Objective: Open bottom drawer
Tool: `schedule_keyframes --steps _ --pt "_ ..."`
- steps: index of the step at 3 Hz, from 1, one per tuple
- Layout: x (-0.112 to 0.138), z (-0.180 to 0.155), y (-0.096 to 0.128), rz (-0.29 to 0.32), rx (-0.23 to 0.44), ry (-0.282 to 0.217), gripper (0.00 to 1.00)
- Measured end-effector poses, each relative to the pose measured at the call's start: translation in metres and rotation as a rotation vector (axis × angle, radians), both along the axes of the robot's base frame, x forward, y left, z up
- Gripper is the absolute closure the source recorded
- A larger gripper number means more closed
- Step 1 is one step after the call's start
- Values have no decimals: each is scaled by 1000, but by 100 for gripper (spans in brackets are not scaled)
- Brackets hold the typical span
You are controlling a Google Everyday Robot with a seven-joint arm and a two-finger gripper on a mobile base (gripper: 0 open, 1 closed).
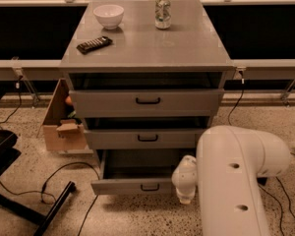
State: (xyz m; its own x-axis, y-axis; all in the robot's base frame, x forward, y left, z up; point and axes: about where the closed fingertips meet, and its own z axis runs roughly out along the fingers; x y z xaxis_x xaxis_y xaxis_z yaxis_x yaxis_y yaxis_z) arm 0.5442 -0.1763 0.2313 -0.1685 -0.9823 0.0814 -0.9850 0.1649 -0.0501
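Note:
The bottom drawer (132, 185) is the lowest grey front of the cabinet, with a small black bar handle (150, 187). It stands pulled well out, its dark inside showing behind the front. My gripper (185, 181) is at the drawer's right front corner, at the end of my white arm (236, 181). The arm hides little of the gripper. The middle drawer (146, 138) and the top drawer (146, 101) sit above, each slightly out.
On the cabinet top (187, 48) lie a white bowl (108, 15), a can (162, 12) and a black remote (94, 44). A cardboard box (61, 124) stands left of the cabinet. Cables (64, 173) and a black chair base (19, 200) lie on the floor at left.

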Motion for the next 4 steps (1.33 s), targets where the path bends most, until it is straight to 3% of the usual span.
schedule_keyframes --steps 1,2,3,4 --pt "-53 -12 -7 -27 -18 77 0" --pt "-36 -8 3 5 13 23 0" --pt "14 15 31 112 27 -122 0" --pt "48 25 47 171 23 -190 0"
